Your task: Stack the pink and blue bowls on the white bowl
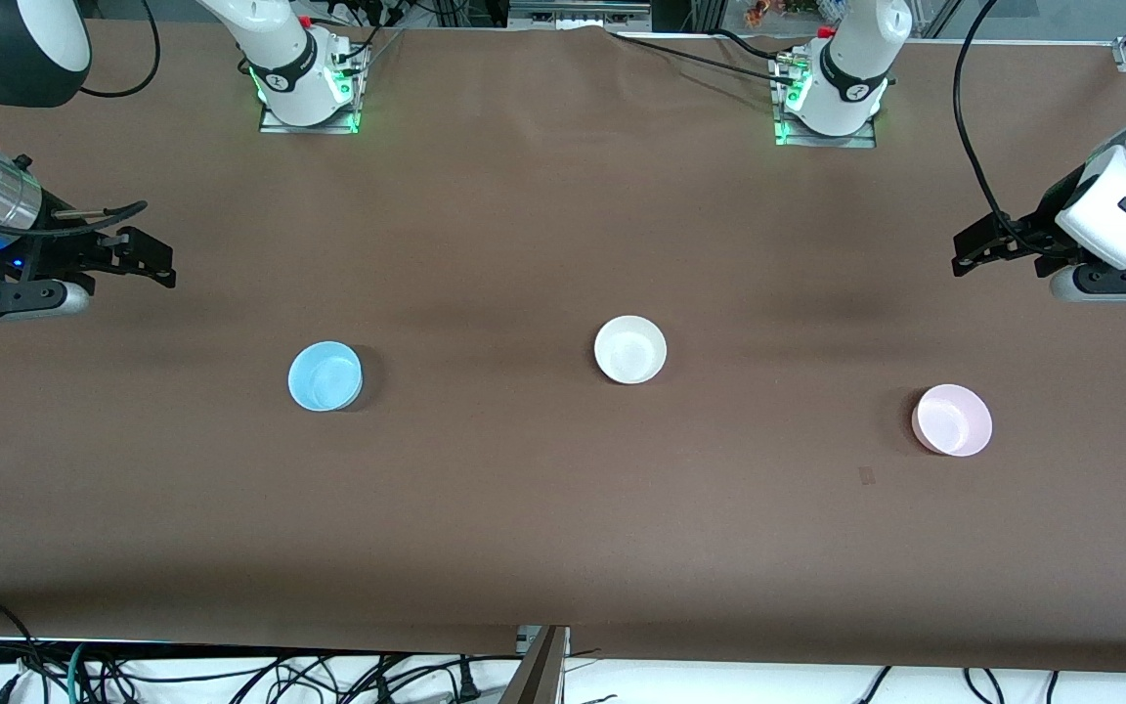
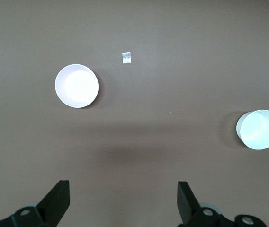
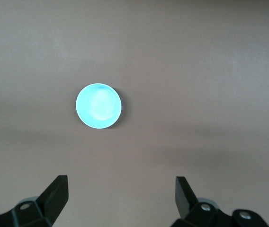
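On a matte brown table cover [image 1: 563,508], smooth but for faint creases, three small round bowls of one size sit well apart, all upright and none stacked. Mid-table sits the white bowl [image 1: 630,349], glossy, with a plain curved wall and a pale sheen inside. Toward the right arm's end, and slightly nearer the front camera, is the blue bowl [image 1: 325,375], a light sky-blue plastic with a thin even rim; the right wrist view shows it as a bright, clean disc [image 3: 98,105] on bare cloth. Toward the left arm's end, nearest the front camera of the three, lies the pink bowl [image 1: 952,419], pale and smooth, its wall flaring gently to the rim. The left wrist view takes in this pink bowl [image 2: 76,85], washed almost white by the light, and the white bowl [image 2: 260,129]. A small squarish scrap of tape [image 1: 867,475] lies flat on the cover near the pink bowl. Both arms wait at the table's ends. The left gripper [image 1: 966,250] hangs above the cover at its own end, its dark angular fingers spread apart and holding nothing. The right gripper [image 1: 157,262] hangs likewise at the right arm's end, black blocky fingers parted and empty.
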